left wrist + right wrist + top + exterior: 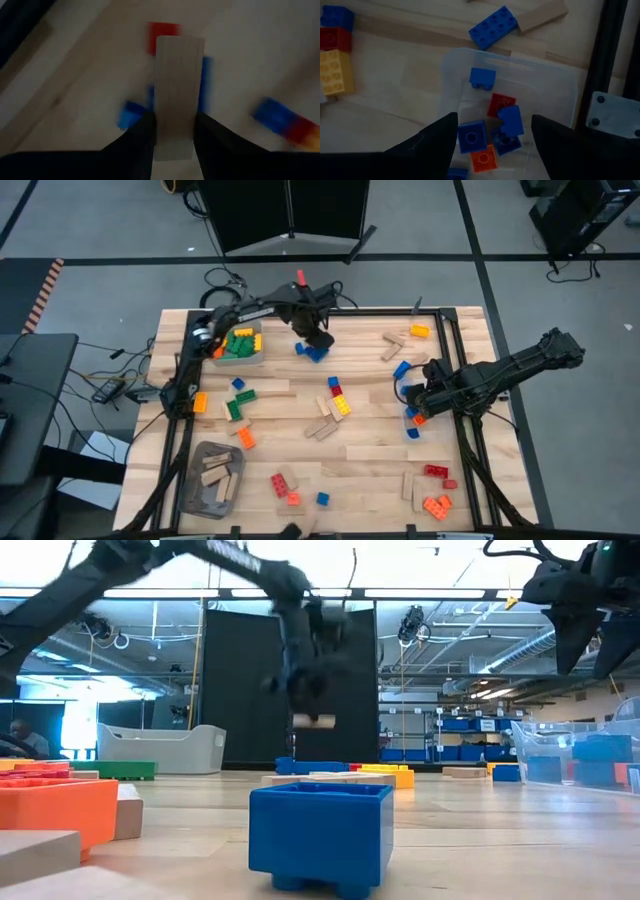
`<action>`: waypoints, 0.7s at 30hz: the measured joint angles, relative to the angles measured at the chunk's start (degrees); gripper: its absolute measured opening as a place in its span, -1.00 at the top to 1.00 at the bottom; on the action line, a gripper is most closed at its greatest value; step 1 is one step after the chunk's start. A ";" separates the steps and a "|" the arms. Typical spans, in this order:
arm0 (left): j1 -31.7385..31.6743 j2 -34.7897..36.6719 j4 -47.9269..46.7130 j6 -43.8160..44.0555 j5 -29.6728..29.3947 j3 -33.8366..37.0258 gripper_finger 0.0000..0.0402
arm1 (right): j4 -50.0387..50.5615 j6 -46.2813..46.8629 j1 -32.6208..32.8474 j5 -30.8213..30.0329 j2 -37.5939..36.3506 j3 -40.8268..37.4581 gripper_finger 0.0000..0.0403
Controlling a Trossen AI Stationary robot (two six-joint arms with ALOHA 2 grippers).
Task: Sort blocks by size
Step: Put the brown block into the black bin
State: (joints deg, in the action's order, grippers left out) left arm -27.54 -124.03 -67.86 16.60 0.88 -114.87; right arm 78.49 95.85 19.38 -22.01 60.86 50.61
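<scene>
My left gripper (316, 337) is at the table's far middle, shut on a tan wooden piece (177, 95) held above some blue bricks (312, 352). In the low view the piece (312, 721) hangs clear of the table. My right gripper (495, 145) is open and empty above a clear bin (555, 85) at the table's right (410, 395). The bin holds small blue, red and orange bricks (492, 127). Many more studded bricks and wooden pieces lie scattered on the table. My left gripper pinches the wooden piece by its two long sides (175, 140) between its two fingers (142, 137), near one end of the piece. The fingers come from above. The piece is lifted clear of the table and looks level in the low view.
A grey bin with green and yellow bricks (240, 345) stands at the far left. A grey bin with wooden pieces (212, 480) stands at the near left. Red and orange bricks (436, 490) lie near right. A blue brick (320, 835) stands close in the low view.
</scene>
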 joint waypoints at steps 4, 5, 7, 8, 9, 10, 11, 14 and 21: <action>4.79 6.10 -2.18 0.38 -0.23 -0.07 0.42 | -0.26 -2.36 -0.01 -0.04 0.00 0.00 -0.33; 5.97 7.63 -2.70 0.47 -0.23 -0.07 0.44 | -0.48 -3.01 0.00 -0.03 0.00 0.00 -0.33; 8.17 10.53 -4.00 0.60 -0.61 -0.07 0.47 | -0.75 -4.42 0.00 -0.05 0.00 0.00 -0.32; 9.00 12.19 -5.10 1.09 -0.67 -0.07 0.47 | -0.95 -5.03 0.00 -0.02 0.00 0.00 -0.32; 9.71 13.82 -6.69 1.99 -0.63 -0.07 0.47 | -1.16 -5.86 0.00 0.05 0.00 0.00 -0.32; 10.24 15.46 -8.41 3.19 -0.73 -0.07 0.47 | -1.42 -6.71 -0.02 0.21 0.00 0.00 -0.32; 10.65 17.16 -9.98 4.30 -1.32 -0.07 0.47 | -1.63 -7.62 0.00 0.25 0.00 0.00 -0.32; 12.16 21.82 -14.35 8.29 -4.67 -0.07 0.47 | -2.33 -10.52 0.00 0.43 0.00 0.00 -0.33; 19.96 34.75 -22.23 24.09 -12.18 6.11 0.47 | -3.93 -15.81 0.00 0.43 0.00 0.00 -0.31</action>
State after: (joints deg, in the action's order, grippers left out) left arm -7.58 -89.28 -90.10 40.69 -11.31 -108.76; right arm 74.57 80.04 19.38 -21.58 60.86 50.61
